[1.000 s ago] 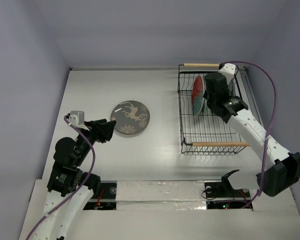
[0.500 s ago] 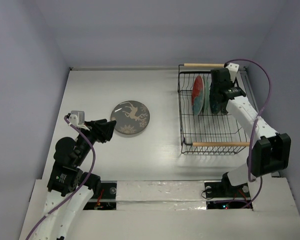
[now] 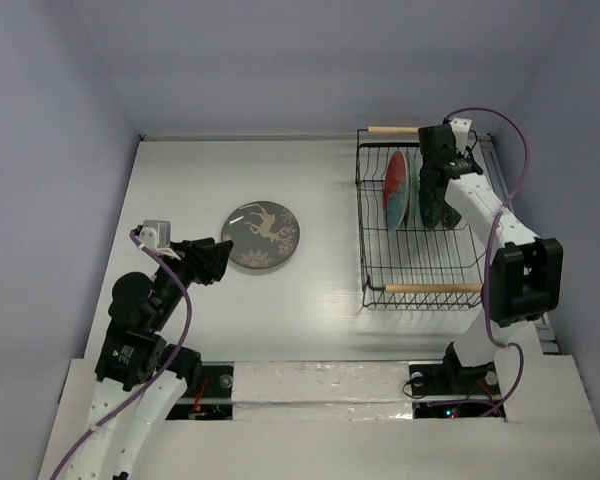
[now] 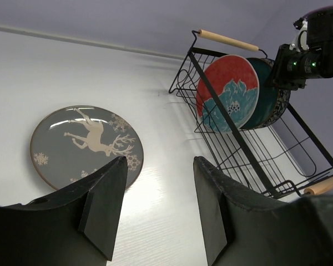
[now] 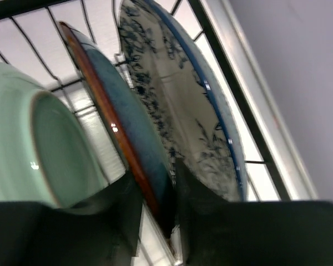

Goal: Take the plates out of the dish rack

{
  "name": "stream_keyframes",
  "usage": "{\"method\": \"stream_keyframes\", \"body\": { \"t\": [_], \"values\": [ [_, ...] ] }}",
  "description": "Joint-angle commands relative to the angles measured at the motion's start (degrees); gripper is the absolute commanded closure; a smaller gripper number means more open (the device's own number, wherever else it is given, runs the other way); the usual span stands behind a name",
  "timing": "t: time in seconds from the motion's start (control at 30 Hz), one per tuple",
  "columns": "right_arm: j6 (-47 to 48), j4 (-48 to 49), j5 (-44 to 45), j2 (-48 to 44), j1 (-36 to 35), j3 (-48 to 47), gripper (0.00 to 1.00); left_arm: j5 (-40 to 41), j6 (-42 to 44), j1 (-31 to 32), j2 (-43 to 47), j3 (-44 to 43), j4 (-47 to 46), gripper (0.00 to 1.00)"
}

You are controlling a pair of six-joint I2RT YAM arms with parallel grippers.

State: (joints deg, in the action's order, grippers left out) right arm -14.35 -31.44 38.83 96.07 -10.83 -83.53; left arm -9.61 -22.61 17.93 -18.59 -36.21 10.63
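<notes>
Moved: the right arm has folded in toward the dish rack (image 3: 363, 240) over the last second. Its elbow has risen and drawn closer, and the right gripper (image 3: 436, 205) has shifted onto the rear plates. The left arm and the deer plate (image 3: 261, 235) lie as before.
Top view, table: the deer plate lies flat on the white table (image 3: 310, 180), left of centre and well apart from the rack.
Top view, rack: it sits at the far right, with plates standing on edge near its back end.
Top view, left gripper (image 3: 208, 262): just beside the deer plate's near-left rim.
Left wrist view, left gripper (image 4: 158, 210): jaws spread wide with nothing between them, and the deer plate (image 4: 86, 147) lies beyond the left finger.
Left wrist view, rack (image 4: 241, 147): the red-faced plate (image 4: 227, 94) stands upright in front and the teal plate (image 4: 269, 97) stands close behind it.
Right wrist view, plates: the mint plate (image 5: 39, 149), teal plate (image 5: 127, 130) and flowered plate (image 5: 194, 116) stand side by side from left to right.
Right wrist view, right gripper (image 5: 158, 221): the fingers (image 5: 116, 227) stand either side of the teal plate's rim. Whether they press on it cannot be told.
</notes>
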Motion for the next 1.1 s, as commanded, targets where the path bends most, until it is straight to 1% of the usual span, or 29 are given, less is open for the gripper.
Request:
{"method": "stream_keyframes", "body": {
  "t": [0.0, 0.1, 0.17, 0.2, 0.23, 0.27, 0.43, 0.63, 0.77, 0.9, 0.93, 1.0, 1.03, 1.07],
  "values": [
    [1.52, 0.50, 2.04, -0.18, 0.28, -2.61, 0.72, -0.15, 0.29, 0.26, -0.13, -1.32, -1.84, 0.53],
    [2.30, 0.50, 2.22, -1.41, 0.28, -2.34, 0.83, -0.15, 0.29, 0.26, -0.04, -1.32, -1.76, 0.53],
    [2.83, 0.42, 2.04, -3.25, 0.28, -2.26, 0.87, -0.06, 0.29, 0.26, 0.13, -1.41, -1.93, 0.53],
    [3.53, 0.85, 2.13, -3.96, 0.28, -2.25, 0.94, -0.15, 0.37, 0.26, 0.22, -1.32, -1.93, 0.53],
    [3.97, 0.94, 2.13, -4.75, 0.28, -2.43, 0.99, -0.06, 0.37, 0.26, 0.31, -1.32, -1.85, 0.53],
    [4.41, 0.77, 1.95, -5.36, 0.28, -2.78, 1.00, -0.15, 0.37, 0.26, 0.40, -1.41, -1.84, 0.53],
    [6.70, -2.47, 3.97, -7.91, -0.24, -7.43, 1.00, -0.15, 0.29, 0.26, 0.48, -1.41, -1.85, 0.53],
    [9.52, -5.20, 6.52, -12.57, -1.38, -10.25, 1.00, -0.15, 0.20, 0.26, 0.57, -1.24, -2.02, 0.53],
    [8.64, -5.47, 6.52, -18.98, -3.50, -11.22, 1.00, -0.24, 0.20, 0.26, 0.48, -1.24, -1.93, 0.53],
    [7.41, -4.16, 8.18, -25.31, -7.88, -12.27, 1.00, -0.24, 0.11, 0.26, 0.48, -1.24, -2.02, 0.53],
    [7.49, -2.94, 8.71, -26.36, -10.85, -12.62, 1.00, -0.15, 0.11, 0.26, 0.48, -1.24, -2.11, 0.53],
    [7.06, -1.61, 9.86, -28.47, -14.38, -12.97, 1.00, -0.32, 0.11, 0.26, 0.48, -1.24, -2.02, 0.53],
    [6.71, -0.04, 9.51, -28.92, -17.79, -12.89, 1.00, -0.24, 0.11, 0.26, 0.40, -1.24, -2.11, 0.53],
    [6.27, 0.93, 8.55, -29.27, -19.48, -12.54, 1.00, -0.24, 0.11, 0.26, 0.31, -1.32, -2.11, 0.53]
  ]
}}
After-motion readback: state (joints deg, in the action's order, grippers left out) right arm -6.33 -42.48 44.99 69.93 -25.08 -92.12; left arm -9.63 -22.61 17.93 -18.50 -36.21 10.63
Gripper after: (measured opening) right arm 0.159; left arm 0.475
